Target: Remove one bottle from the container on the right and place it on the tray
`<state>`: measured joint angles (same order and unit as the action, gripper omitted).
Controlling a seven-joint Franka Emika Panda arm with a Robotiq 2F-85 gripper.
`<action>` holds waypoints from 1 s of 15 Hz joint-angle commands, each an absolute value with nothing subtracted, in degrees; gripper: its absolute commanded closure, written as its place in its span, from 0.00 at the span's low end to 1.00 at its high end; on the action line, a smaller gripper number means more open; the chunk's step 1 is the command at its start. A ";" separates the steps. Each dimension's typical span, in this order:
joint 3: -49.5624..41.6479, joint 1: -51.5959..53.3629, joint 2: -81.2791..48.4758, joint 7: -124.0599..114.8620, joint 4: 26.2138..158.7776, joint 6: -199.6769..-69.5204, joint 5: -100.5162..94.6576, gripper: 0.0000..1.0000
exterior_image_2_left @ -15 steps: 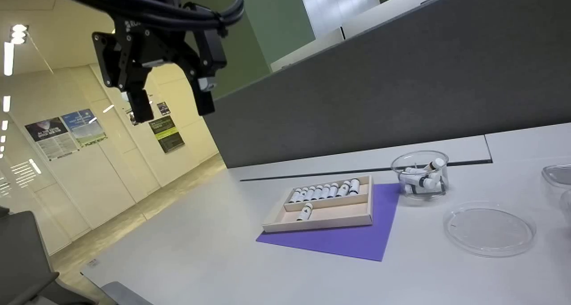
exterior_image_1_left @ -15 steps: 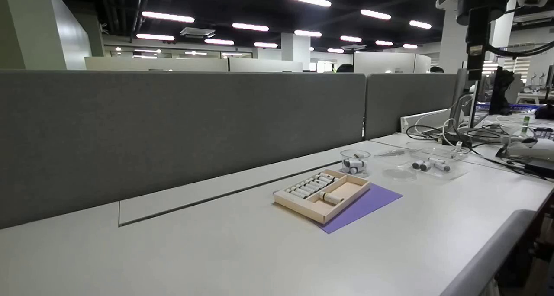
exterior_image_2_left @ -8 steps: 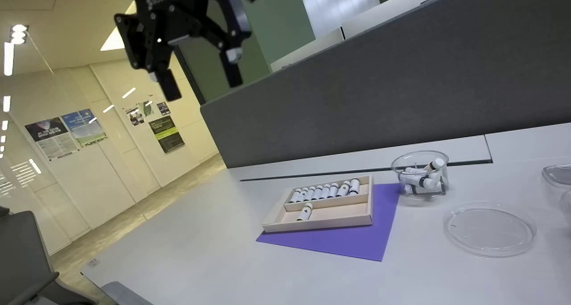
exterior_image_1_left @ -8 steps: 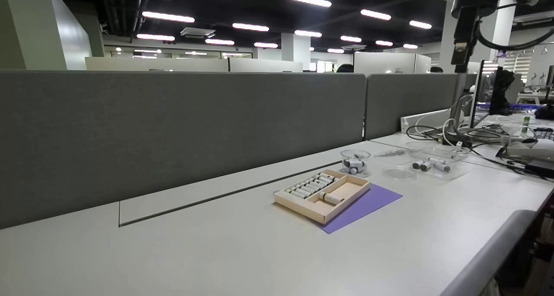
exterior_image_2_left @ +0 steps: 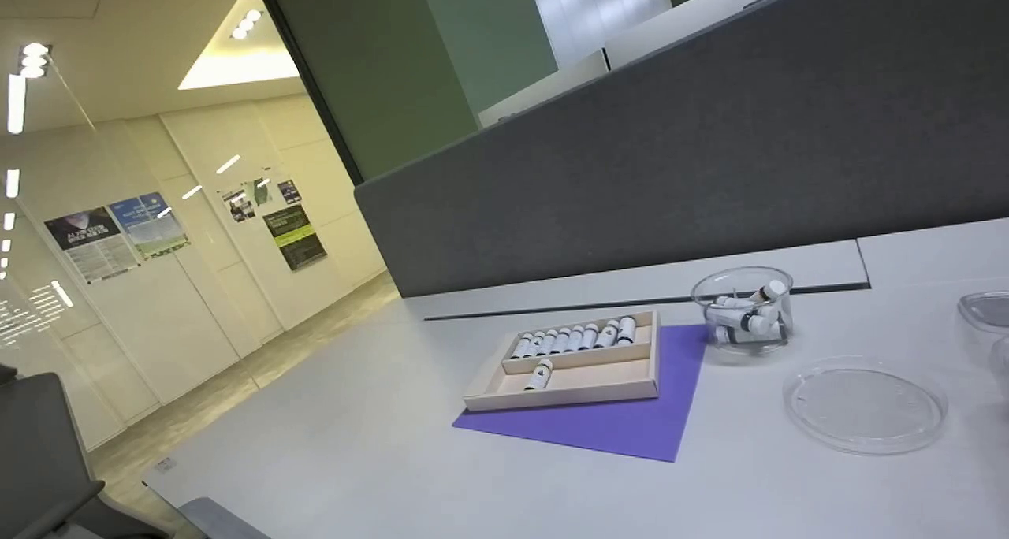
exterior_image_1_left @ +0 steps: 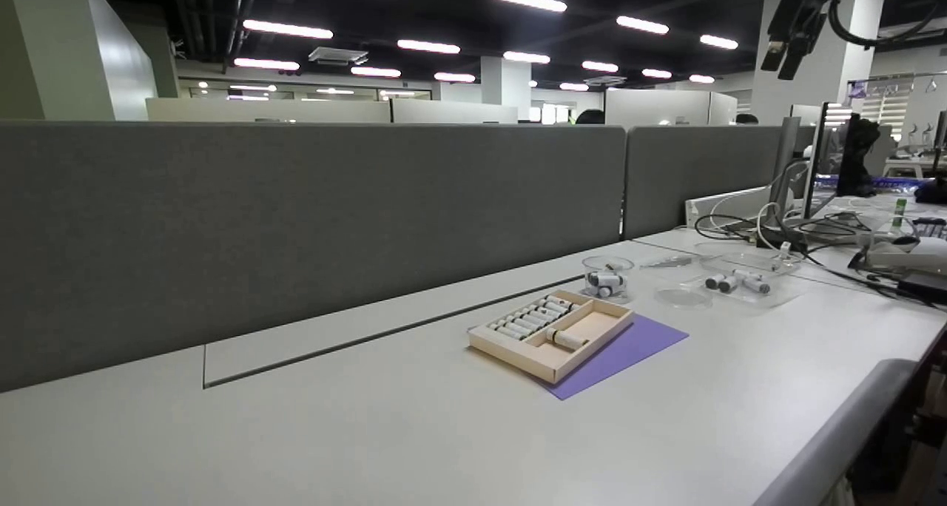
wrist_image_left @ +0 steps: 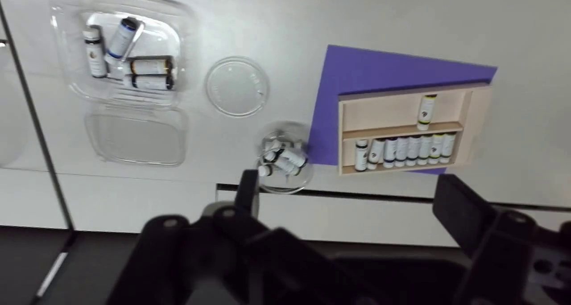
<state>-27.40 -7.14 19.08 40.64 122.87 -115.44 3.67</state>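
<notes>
- Black two-finger gripper (wrist_image_left: 350,200) hangs high above a white desktop (exterior_image_1_left: 370,432), its fingers (wrist_image_left: 247,187) spread well apart; in an exterior view it shows near the upper right corner, tips angled downward.
- Low, clear plastic box (wrist_image_left: 163,33), the container, rests on the desktop with four small white-labelled bottles (wrist_image_left: 95,57) lying inside, two of them side by side and one with a blue band set at a slant.
- Clear rectangular plastic piece (wrist_image_left: 138,140) and round clear plastic dish (wrist_image_left: 237,88) lie flat just beside the box.
- Round clear jar (exterior_image_2_left: 725,287) stands upright near the dish, holding a jumble of similar white bottles (exterior_image_2_left: 737,318); their exact number cannot be told.
- Flat tan, wood-coloured tray (wrist_image_left: 383,113) lies partly over a purple sheet (wrist_image_left: 357,68), well apart from the box. Eight white bottles (wrist_image_left: 413,148) line its narrow compartment; a lone yellow-banded bottle (wrist_image_left: 426,111) lies in the wider one.
- Dark gray partition (exterior_image_1_left: 318,232) runs along one side of the desktop in both exterior views.
</notes>
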 commanded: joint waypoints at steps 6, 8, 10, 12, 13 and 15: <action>-27.55 -11.98 10.71 40.96 113.32 -113.35 8.73 0.00; -27.52 -11.92 10.64 40.95 113.29 -113.33 8.74 0.00; -27.52 -11.93 10.64 40.95 113.27 -113.30 8.75 0.00; -27.52 -11.93 10.64 40.95 113.26 -113.29 8.75 0.00; -27.52 -11.93 10.64 40.95 113.26 -113.29 8.75 0.00; -27.52 -11.93 10.64 40.95 113.26 -113.29 8.75 0.00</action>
<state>-29.64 -9.54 11.02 40.50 113.49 -113.52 8.12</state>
